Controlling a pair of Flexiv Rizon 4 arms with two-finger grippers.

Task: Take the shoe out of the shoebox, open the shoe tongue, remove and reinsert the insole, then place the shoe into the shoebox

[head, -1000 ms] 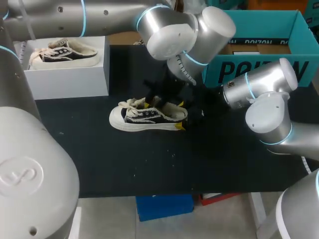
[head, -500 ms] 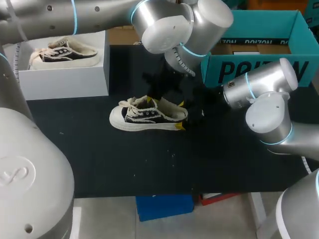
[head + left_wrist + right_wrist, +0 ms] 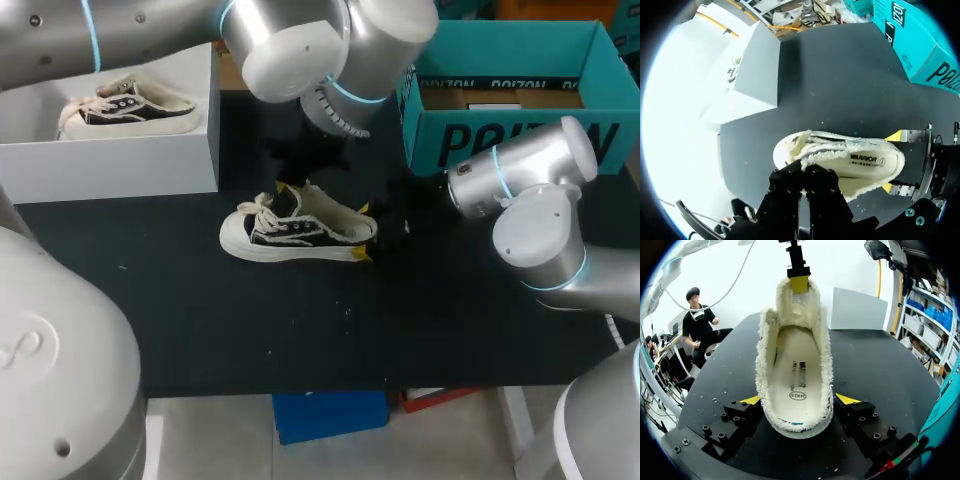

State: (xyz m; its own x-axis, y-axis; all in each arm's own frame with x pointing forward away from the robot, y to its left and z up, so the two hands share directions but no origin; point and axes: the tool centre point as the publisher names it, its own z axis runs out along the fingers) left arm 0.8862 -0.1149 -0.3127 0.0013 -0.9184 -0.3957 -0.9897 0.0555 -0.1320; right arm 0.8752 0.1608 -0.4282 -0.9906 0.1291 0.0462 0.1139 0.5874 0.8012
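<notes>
A black tabletop (image 3: 300, 330) is seen under everything. A teal shoebox (image 3: 500, 140) is set open at its far right. A white box (image 3: 130, 160) is set at the far left, and a second shoe (image 3: 125, 105) is kept inside it. The shoe (image 3: 295, 235) is found near the middle of the tabletop, outside the shoebox, on its sole, with its toe toward the white box. Its heel is gripped from both sides by the right fingers (image 3: 751, 400). The tongue (image 3: 796, 302) is pinched at its tip by the left fingers (image 3: 799, 282), which are drawn close together, and it is held upright. The insole (image 3: 799, 375) is seen lying inside the shoe.
</notes>
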